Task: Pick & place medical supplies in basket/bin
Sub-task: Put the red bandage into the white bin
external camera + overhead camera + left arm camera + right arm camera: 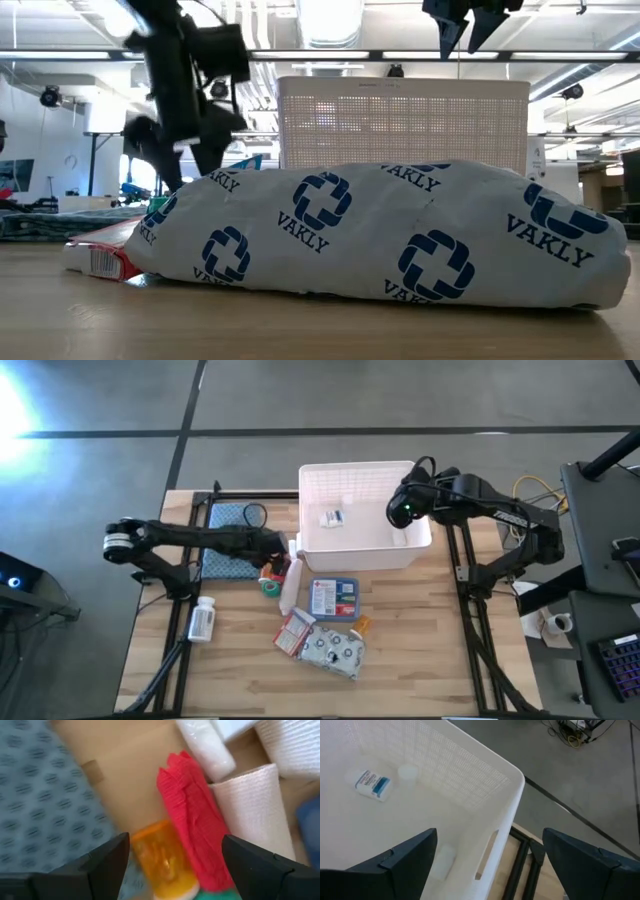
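My left gripper (275,552) is open, low over the table between the blue-grey cloth (228,542) and the white basket (360,520). In the left wrist view its fingers (175,840) stand on either side of a small orange bottle (162,862), beside a red item (195,820). My right gripper (405,512) hangs open and empty over the basket's right end (489,832). Inside the basket lie a blue-labelled small package (372,784) and a white round item (408,771). On the table lie a white pill bottle (203,618), blue-white flat box (335,598), red-white packet (295,632), silvery pouch (335,650), and green roll (270,587).
A white tube (291,585) lies between the green roll and the flat box; a small orange item (362,625) sits right of the pouch. In the low view the pouch (380,235) hides most of the table, with the basket (400,120) behind. Bare wood lies along the near edge.
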`<state>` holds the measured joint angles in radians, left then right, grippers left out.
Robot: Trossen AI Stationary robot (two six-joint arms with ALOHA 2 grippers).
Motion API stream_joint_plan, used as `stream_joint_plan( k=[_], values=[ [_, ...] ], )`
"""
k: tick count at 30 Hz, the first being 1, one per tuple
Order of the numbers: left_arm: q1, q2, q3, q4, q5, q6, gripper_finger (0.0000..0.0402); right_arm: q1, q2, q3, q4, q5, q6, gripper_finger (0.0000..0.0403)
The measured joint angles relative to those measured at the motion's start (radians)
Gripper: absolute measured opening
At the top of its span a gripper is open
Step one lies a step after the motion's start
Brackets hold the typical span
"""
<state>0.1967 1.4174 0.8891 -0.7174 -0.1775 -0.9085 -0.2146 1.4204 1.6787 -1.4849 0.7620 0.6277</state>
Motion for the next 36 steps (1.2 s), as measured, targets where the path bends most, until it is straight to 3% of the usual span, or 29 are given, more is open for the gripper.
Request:
stream_joint_plan(
  k=[4,10,13,20,25,32,36],
  values=[
    [0.000,0.001,-0.076,0.172,0.001,0.000,0.0294,0.000,0.001,0.000,0.000,-0.001,0.000,0.0354],
    [0.000,0.020,-0.149,0.285,-0.004,0.000,0.0281,0.000,0.001,0.000,0.002,0.000,0.000,0.0354],
    [0.000,0.029,-0.173,0.302,-0.002,0.006,0.0247,0.000,0.001,0.000,0.003,0.000,0.000,0.0354],
    [0.000,0.022,-0.164,0.299,0.004,0.035,0.0124,-0.001,0.001,0.000,0.002,0.022,0.000,0.0354],
    [-0.002,-0.020,-0.060,0.191,0.012,0.094,0.0069,-0.003,0.001,0.000,0.002,0.023,-0.003,0.0354],
    [-0.049,-0.126,0.202,-0.193,0.014,0.158,0.0063,-0.003,-0.005,0.000,0.002,0.023,-0.024,0.0354],
    [-0.088,-0.203,0.347,-0.066,0.014,0.369,0.0063,-0.003,-0.006,0.000,0.001,0.024,-0.037,0.0354]
  ],
)
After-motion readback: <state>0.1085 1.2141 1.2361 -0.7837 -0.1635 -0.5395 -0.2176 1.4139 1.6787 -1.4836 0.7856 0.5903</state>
